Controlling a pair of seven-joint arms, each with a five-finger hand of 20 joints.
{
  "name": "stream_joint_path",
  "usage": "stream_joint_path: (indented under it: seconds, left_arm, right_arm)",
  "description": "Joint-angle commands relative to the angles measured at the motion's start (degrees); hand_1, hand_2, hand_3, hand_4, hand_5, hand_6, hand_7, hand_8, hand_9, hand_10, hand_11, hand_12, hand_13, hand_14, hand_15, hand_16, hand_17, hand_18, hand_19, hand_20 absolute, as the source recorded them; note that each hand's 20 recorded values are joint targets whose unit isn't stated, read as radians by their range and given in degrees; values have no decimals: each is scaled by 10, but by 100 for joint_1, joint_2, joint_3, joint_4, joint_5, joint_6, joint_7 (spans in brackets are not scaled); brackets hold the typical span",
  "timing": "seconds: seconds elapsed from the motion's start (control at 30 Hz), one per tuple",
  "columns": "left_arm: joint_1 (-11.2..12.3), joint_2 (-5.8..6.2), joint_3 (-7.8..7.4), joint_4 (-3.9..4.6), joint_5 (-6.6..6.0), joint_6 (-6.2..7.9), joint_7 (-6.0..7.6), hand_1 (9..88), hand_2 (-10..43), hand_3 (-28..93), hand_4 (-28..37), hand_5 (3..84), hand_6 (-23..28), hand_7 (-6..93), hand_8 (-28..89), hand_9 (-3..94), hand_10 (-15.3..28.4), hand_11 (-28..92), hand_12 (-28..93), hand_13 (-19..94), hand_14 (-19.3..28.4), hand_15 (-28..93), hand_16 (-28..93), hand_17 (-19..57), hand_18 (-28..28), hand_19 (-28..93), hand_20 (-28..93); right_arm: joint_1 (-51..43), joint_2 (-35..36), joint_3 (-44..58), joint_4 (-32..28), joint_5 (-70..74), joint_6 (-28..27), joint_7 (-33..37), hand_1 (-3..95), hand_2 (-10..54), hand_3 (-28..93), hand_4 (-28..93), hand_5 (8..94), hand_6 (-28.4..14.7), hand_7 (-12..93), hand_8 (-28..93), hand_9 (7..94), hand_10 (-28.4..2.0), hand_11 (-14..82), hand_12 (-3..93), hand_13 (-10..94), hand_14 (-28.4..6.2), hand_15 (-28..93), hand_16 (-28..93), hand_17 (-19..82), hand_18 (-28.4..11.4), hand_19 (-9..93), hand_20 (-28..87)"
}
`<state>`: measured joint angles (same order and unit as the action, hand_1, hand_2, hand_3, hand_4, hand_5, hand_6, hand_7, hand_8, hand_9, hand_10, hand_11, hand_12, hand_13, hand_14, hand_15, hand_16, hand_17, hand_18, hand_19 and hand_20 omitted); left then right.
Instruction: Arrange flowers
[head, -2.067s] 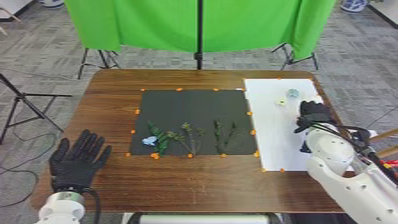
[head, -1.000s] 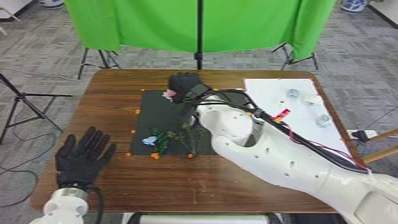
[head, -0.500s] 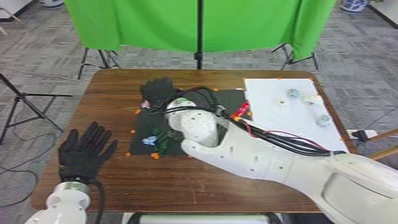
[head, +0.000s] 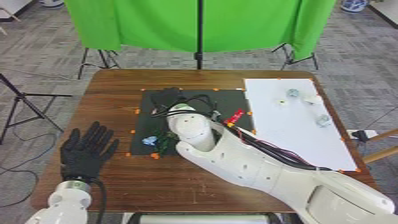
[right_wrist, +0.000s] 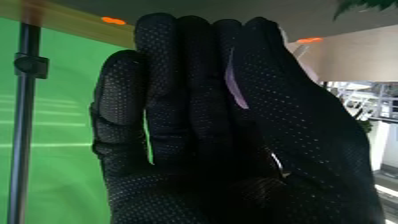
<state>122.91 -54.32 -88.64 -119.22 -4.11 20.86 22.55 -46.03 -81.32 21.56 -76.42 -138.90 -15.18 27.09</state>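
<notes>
Right arm has swung from sheet to mat.
Right hand, over the mat's far left part, pinches the pink flower (petal between thumb and fingers); setting down is likely next.

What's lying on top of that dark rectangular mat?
A light-blue flower and green leafy stems show there; whatever lies beneath the white right arm and black-gloved right hand is covered.
</notes>
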Motion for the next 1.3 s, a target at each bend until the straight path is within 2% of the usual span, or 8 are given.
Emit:
stream_joint_path:
  seconds: [0.03,0.17,0.23,0.37,0.5,0.7,1.0,1.3]
  left_arm:
    - [-24,0,43,77,-41,11,-80,259,127,760,-283,432,82,189,-101,365,148,290,124,274,147,482,-56,-64,147,396,192]
    - [5,9,27,76,-87,-19,-40,259,128,760,-283,432,82,188,-101,365,149,289,123,274,147,482,-56,-64,147,397,192]
    - [19,-1,11,75,-226,-43,-39,259,128,760,-283,432,82,187,-102,365,149,289,123,274,147,483,-56,-64,148,397,192]
    - [-25,-46,20,93,-234,-36,-77,260,128,759,-283,432,82,187,-102,366,149,290,123,275,148,484,-56,-64,148,397,191]
    - [-57,-64,17,106,-324,-56,-75,260,128,761,-283,432,82,187,-102,366,147,290,122,275,148,484,-56,-64,148,397,191]
    - [-41,-108,-1,116,-326,-35,-123,259,125,764,-283,430,82,188,-101,366,149,290,123,275,148,485,-56,-64,148,398,191]
    - [40,-202,-93,113,-322,3,-186,259,124,764,-283,431,83,188,-102,367,149,292,123,275,149,486,-57,-63,148,398,191]
    - [209,-333,-180,80,-338,29,-224,260,121,765,-283,429,82,190,-102,367,148,294,123,276,147,486,-57,-63,148,397,190]
  right_arm:
    - [-223,-190,285,-59,-89,-240,106,584,-81,646,-283,682,-24,327,90,757,-129,132,337,642,-96,420,339,307,-236,782,350]
    - [-226,-140,275,-95,-86,-344,64,584,-95,644,-283,669,-30,270,57,738,-132,144,312,633,-100,428,326,301,-237,781,340]
    - [-290,-192,372,-111,223,-403,282,585,-95,644,-283,665,-32,257,50,732,-136,145,307,628,-104,428,324,299,-238,779,339]
    - [-331,-202,398,-130,163,-468,241,582,-95,654,-283,663,-34,242,45,720,-138,149,292,620,-101,423,322,292,-238,769,332]
    - [-348,-222,411,-174,262,-511,234,559,-95,682,-283,653,-32,221,36,711,-142,165,275,617,-107,425,315,291,-240,768,327]
    - [-336,-180,344,-228,429,-289,331,499,-95,736,-283,638,-28,204,-107,691,-154,214,203,611,-126,462,241,286,-243,770,312]
    - [-379,158,316,-406,577,-166,404,466,-95,744,-282,624,-37,190,-110,683,-165,212,200,605,-135,477,209,284,-245,767,304]
    - [-522,638,851,-972,1025,-55,615,442,-95,748,-272,585,-58,162,-102,638,-184,192,191,581,-150,487,196,280,-249,766,290]
